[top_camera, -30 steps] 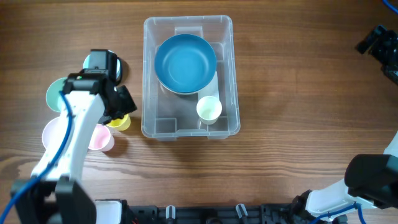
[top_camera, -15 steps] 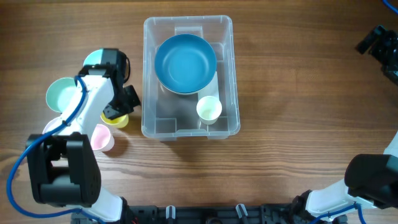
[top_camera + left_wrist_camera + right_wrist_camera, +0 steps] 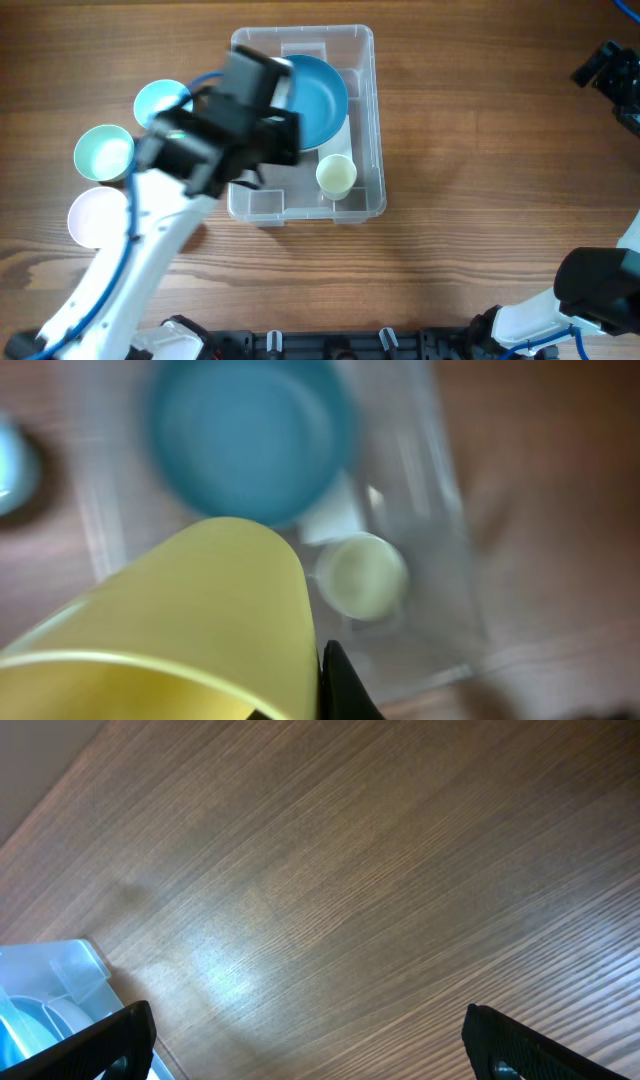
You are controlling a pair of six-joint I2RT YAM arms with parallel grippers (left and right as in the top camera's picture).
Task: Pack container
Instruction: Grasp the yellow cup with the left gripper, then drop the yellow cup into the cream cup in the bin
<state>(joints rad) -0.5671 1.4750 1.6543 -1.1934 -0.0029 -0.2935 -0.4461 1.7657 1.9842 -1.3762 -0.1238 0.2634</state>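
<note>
The container (image 3: 366,120), a clear plastic bin, stands in the middle of the table. It holds a large blue bowl (image 3: 322,95) at the back and a cream cup (image 3: 336,175) at the front right. My left gripper (image 3: 300,705) is shut on the wall of a yellow cup (image 3: 200,610), one finger (image 3: 342,688) outside it. It hangs above the bin, with the blue bowl (image 3: 250,440) and cream cup (image 3: 362,575) blurred below. From overhead the left arm (image 3: 225,130) covers the bin's left side and hides the yellow cup. My right gripper (image 3: 315,1050) is open over bare wood.
Left of the bin lie a light blue bowl (image 3: 158,100), a mint bowl (image 3: 103,152) and a pale pink bowl (image 3: 92,217). The right gripper (image 3: 608,68) hangs at the far right edge. A corner of the bin (image 3: 60,980) shows in the right wrist view.
The left gripper closed on the yellow cup beside the bin, lifted it and swung right, over the bin. The right arm has not moved.
</note>
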